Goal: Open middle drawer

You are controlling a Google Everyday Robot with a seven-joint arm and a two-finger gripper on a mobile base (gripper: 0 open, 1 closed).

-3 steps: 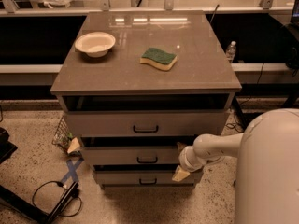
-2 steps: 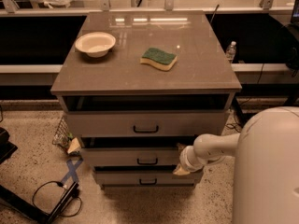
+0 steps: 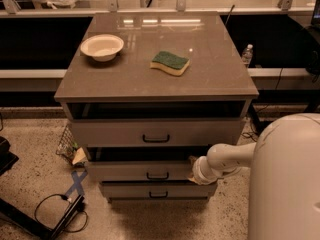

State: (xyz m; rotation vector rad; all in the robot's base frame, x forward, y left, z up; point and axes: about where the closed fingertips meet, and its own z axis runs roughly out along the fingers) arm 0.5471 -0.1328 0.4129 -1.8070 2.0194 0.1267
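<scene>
Speckled floor (image 3: 35,174), and on it a grey-brown cabinet (image 3: 215,69) with a glossy top carrying a round white bowl (image 3: 102,46) and a green-and-yellow sponge (image 3: 170,63). The middle drawer (image 3: 125,172), second of three, has a plain grey-beige front, a small dark bar handle at its centre and a dark gap above. The white arm's gripper (image 3: 192,170) is at the drawer's right end, and I can't tell whether it grips anything.

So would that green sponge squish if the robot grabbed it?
Probably squishy and light: the sponge looks soft and wavy. Lying flat on the cabinet top, it shouldn't roll. The gripper is down by the middle drawer.
</scene>
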